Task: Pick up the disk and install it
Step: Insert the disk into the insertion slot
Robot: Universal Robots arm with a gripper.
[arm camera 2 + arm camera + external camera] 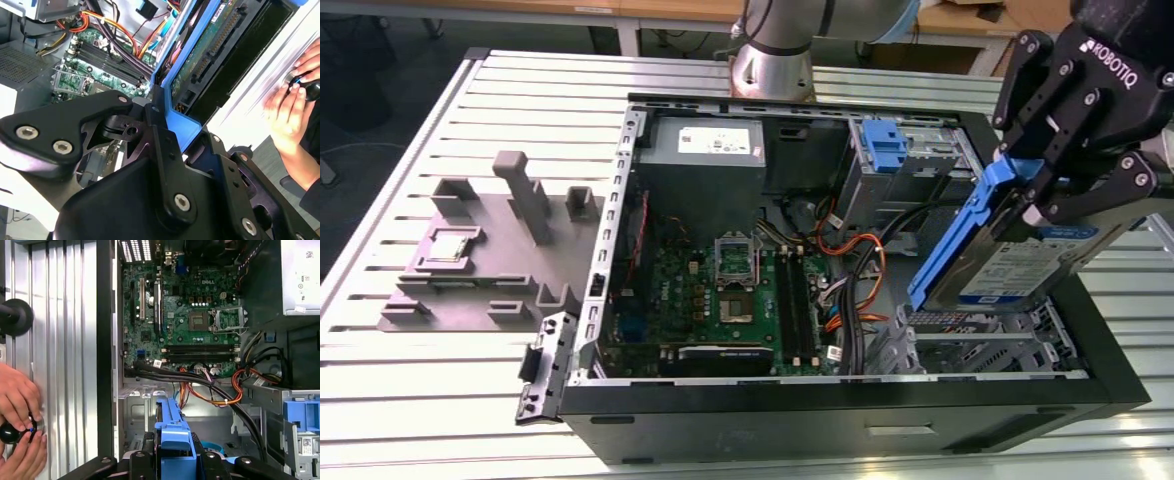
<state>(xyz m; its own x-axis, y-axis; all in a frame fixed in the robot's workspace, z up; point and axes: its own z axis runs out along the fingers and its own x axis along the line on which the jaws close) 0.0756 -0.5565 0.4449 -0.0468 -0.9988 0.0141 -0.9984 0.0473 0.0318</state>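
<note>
Over the open computer case, toward the exterior view's right, the disk is held tilted, with the gripper closed on its blue carrier. It is judged rigid, weighty and shock-sensitive, best gripped by the carrier's edges.

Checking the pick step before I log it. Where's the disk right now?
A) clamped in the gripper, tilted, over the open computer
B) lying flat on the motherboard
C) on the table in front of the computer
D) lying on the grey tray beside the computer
A: in the exterior view the gripper is shut on the disk, holding it tilted above the open computer, at the exterior view's right.
</note>
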